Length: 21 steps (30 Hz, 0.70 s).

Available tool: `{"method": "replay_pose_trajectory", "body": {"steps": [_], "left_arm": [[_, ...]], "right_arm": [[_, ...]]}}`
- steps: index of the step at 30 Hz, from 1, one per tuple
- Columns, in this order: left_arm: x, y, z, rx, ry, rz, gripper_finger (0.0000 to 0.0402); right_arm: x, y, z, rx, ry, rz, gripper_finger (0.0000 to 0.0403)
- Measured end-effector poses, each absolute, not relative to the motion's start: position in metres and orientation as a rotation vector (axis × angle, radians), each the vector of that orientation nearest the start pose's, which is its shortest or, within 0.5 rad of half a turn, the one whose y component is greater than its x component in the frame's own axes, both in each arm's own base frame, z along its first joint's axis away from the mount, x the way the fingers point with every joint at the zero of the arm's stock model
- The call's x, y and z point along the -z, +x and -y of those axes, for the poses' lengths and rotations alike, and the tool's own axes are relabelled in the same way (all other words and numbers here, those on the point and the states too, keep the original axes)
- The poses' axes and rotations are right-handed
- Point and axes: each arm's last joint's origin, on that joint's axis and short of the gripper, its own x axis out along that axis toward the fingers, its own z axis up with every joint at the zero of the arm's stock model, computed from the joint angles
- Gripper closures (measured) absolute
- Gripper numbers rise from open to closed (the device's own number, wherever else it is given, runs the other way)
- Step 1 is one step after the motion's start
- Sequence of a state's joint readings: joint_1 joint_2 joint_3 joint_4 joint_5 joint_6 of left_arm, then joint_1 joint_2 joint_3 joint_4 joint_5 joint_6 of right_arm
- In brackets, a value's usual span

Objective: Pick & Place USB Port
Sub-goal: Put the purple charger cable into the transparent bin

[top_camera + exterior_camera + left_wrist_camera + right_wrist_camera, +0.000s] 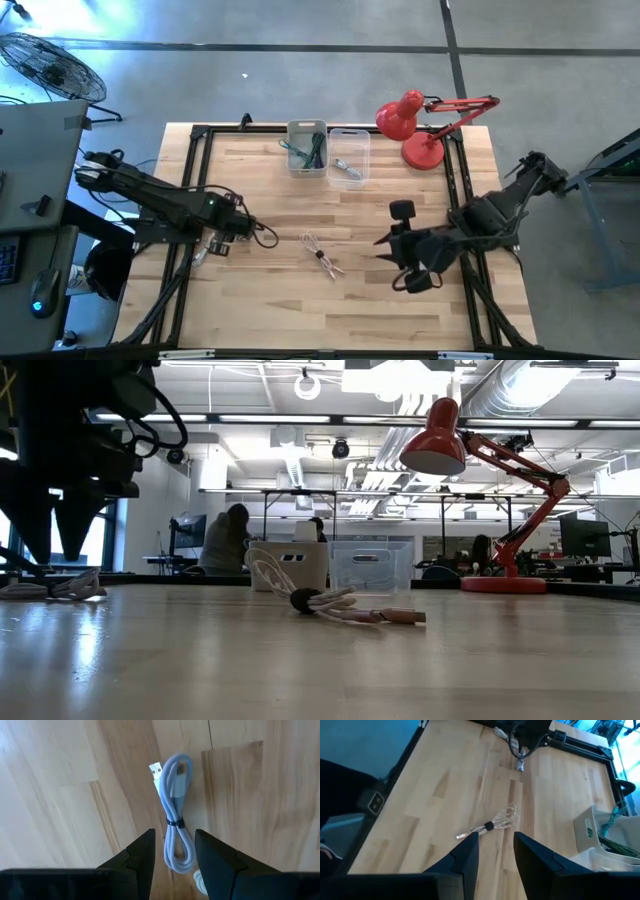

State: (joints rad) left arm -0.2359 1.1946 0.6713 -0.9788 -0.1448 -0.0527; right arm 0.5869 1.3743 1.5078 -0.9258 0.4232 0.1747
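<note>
I judge the white cable (176,820) light and floppy; I would grip its tie band (175,823). Left gripper (174,851) jaws spread above it; right gripper (496,851) jaws spread, empty.

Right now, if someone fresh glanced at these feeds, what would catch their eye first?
Probably the red desk lamp at the table's far right corner, beside two bins along the far edge. Next, the coiled white USB cable lying directly under the left gripper, jaws open, and a second bundled cable mid-table.
</note>
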Motion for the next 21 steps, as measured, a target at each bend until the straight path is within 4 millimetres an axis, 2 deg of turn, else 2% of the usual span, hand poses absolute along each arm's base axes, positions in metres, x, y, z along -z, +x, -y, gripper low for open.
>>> {"method": "replay_pose_trajectory", "body": {"steps": [12,21], "left_arm": [[-0.169,0.169,0.038,0.079,0.2,-1.435,0.0268],[-0.157,0.162,0.036,0.059,0.217,-1.46,0.0268]], "right_arm": [[-0.379,0.239,-0.147,-0.07,-0.242,-0.71,0.0288],[-0.379,0.24,-0.148,-0.067,-0.235,-0.709,0.0288]]}}
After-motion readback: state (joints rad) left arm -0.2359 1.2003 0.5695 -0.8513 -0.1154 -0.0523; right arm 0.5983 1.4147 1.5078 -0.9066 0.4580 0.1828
